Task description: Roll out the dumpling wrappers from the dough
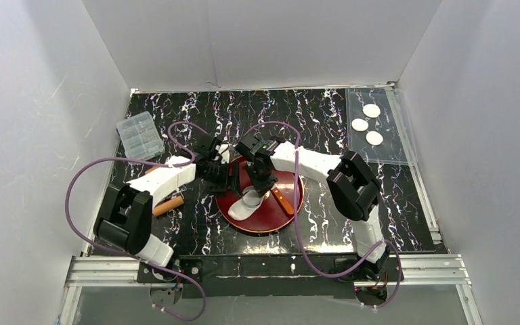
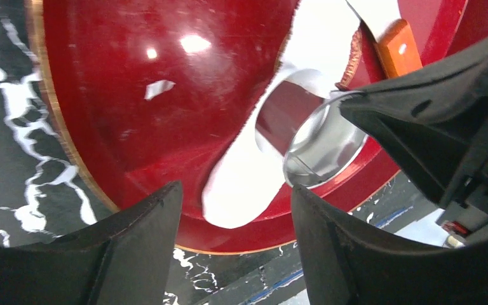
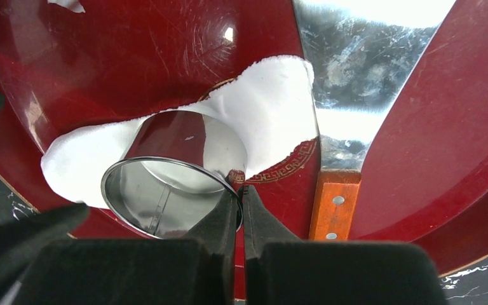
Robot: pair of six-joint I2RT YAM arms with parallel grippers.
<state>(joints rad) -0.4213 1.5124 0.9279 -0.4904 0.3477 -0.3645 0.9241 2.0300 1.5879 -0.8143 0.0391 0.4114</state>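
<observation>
While the black marbled table (image 1: 311, 115) carries a red plate (image 1: 274, 222) between the two arms, the dough (image 3: 267, 101) lies on that plate under a metal ring (image 3: 178, 136).

At the table's far right corner lies a clear sheet (image 1: 394, 154). On the plate's near-left part the dough is a flattened sheet with a ragged outline. One edge meets the steel blade of a wooden-handled scraper (image 3: 356, 82), which also rests on the plate. The left gripper (image 2: 235, 190) hovers over the plate's rim with its fingers spread and nothing between them. The right gripper (image 3: 240, 190) is clenched, its tips seemingly pinching the ring's upper rim, though the fingers hide the exact contact. The ring is set on the dough. Three dumpling wrappers (image 1: 372, 110) lie apart from one another on the clear sheet.
</observation>
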